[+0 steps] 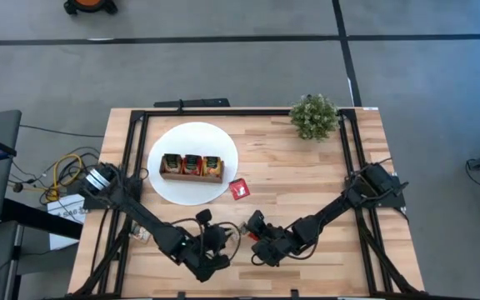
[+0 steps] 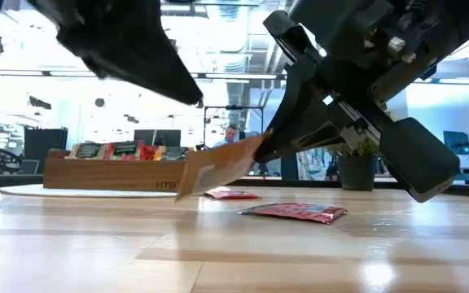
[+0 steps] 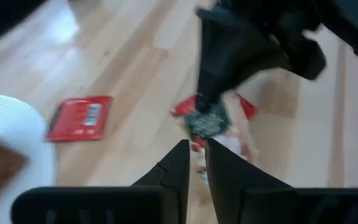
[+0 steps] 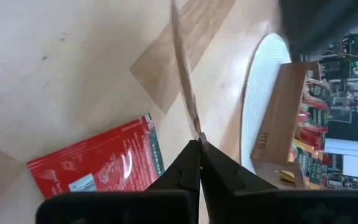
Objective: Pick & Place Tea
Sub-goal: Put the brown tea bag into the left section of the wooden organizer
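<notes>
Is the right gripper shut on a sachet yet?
Yes. The right gripper is shut on a tan sachet, held edge-up clear of the table.

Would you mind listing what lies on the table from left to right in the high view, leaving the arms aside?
White disc bearing the wooden tray → red sachet beside the disc's edge → potted plant at the far right corner.

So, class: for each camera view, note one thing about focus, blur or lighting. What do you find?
High view: even light, everything sharp, the white disc bright. Low view: backlit by bright windows, both arms dark silhouettes; the tan sachet is lit. Left wrist view: strongly blurred, the red sachet smeared. Right wrist view: the right gripper pinches a sachet seen edge-on and soft; the red sachet beyond is crisper.
</notes>
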Action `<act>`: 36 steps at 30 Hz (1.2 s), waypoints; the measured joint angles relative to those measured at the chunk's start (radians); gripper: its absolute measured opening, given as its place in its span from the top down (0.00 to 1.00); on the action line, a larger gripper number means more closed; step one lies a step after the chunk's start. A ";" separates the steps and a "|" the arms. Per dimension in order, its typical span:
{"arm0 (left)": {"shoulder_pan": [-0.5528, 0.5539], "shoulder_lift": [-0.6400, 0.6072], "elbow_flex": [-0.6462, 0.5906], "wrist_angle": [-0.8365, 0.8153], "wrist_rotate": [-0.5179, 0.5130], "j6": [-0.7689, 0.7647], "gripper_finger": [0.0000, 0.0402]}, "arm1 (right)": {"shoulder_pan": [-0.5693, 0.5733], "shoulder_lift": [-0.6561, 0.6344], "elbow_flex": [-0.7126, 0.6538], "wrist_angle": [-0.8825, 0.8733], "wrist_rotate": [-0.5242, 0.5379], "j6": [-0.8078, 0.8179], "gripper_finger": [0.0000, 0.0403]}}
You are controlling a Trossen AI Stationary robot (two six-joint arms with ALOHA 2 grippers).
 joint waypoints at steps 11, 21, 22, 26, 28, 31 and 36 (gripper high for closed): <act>0.067 -0.030 -0.072 0.016 0.026 -0.057 0.57 | 0.085 0.000 0.000 0.011 0.284 -0.132 1.00; 0.153 -0.033 -0.190 0.576 0.426 0.418 0.50 | 0.194 0.000 0.000 -0.007 0.397 -0.457 1.00; 0.168 -0.035 -0.191 0.573 0.469 0.443 0.50 | 0.204 0.000 0.000 -0.006 0.397 -0.500 1.00; 0.250 -0.036 -0.192 0.604 0.709 0.490 0.50 | 0.240 0.000 0.000 -0.006 0.397 -0.663 1.00; 0.280 -0.036 -0.192 0.607 0.755 0.511 0.50 | 0.255 0.000 0.000 -0.005 0.396 -0.715 1.00; 0.309 -0.036 -0.192 0.619 0.830 0.515 0.50 | 0.270 0.000 0.000 -0.006 0.396 -0.768 1.00; 0.320 -0.036 -0.191 0.721 0.938 0.512 0.50 | 0.275 0.000 0.000 -0.007 0.396 -0.821 1.00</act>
